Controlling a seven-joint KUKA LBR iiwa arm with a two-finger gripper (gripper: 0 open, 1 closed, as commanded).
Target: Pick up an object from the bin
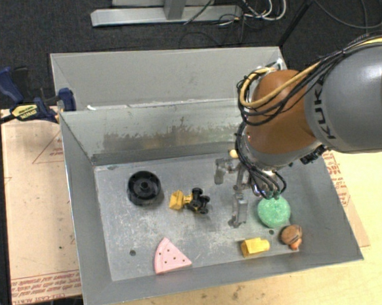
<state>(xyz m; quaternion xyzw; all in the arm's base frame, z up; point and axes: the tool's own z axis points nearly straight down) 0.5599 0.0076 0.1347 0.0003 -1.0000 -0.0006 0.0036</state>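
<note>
My gripper (231, 197) hangs under the orange wrist cover in the right half of the bin, just above the floor. It is open, its two metal fingers (238, 210) apart with nothing between them. A green ball (273, 212) lies right beside the nearer finger, on its right. In front of the gripper lies a small yellow block (254, 246). To the block's right sits a brown rounded thing (291, 236). A yellow and black toy (189, 201) lies to the gripper's left.
A black round disc (144, 188) sits at the left of the bin floor and a pink wedge (169, 257) near the front wall. The arm and its cables overhang the bin's right back corner.
</note>
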